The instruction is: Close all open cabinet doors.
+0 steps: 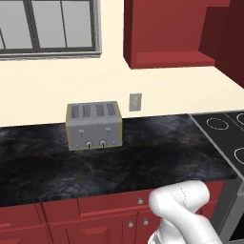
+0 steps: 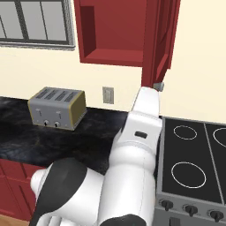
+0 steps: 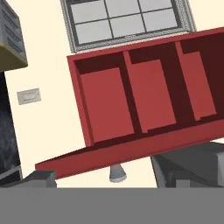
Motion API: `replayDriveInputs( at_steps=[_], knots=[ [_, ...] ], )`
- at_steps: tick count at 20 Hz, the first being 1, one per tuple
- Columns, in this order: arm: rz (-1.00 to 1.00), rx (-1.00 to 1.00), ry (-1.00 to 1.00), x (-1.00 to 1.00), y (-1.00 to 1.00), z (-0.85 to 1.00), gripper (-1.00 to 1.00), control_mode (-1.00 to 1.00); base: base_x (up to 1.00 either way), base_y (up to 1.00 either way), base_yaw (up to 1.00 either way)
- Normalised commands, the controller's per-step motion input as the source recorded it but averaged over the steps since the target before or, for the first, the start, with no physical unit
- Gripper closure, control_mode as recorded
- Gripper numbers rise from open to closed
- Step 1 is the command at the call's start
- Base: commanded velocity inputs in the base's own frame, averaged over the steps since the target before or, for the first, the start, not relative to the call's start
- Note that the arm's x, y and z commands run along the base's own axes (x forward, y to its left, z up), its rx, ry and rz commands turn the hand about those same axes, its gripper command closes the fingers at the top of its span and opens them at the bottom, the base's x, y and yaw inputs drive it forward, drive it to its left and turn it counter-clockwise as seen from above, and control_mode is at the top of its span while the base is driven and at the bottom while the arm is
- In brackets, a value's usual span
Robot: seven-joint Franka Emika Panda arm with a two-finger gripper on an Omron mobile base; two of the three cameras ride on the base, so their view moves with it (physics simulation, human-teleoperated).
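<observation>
Hand view: gripper (image 3: 105, 177) spread open, nothing held, fingers either side of the knob (image 3: 117, 173) on the open door (image 3: 131, 153), which stands edge-on below the cabinet's opening. Risk: fingers catch the knob, push glances off.

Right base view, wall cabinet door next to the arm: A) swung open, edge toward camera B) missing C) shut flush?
A: the cabinet door stands out edge-on from the open cabinet, whose inside shows, and its silver knob is just above the arm.
</observation>
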Motion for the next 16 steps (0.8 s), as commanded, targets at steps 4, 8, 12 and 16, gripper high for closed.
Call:
replayDriveInputs(
  at_steps=[4,8,12,16],
  knots=[
    [0.11,0.08,0.00,0.31,-0.44,0.00,-1.00,-1.00,0.00,0.00,0.00],
    [0.13,0.07,0.00,0.26,-0.47,0.00,-1.00,-1.00,0.00,0.00,0.00],
    [0.16,0.06,0.02,0.34,-0.35,0.00,-1.00,-1.00,0.00,0.00,0.00],
    [0.17,0.03,0.01,0.47,-0.07,-0.05,-1.00,-1.00,0.00,0.00,0.00]
  ],
)
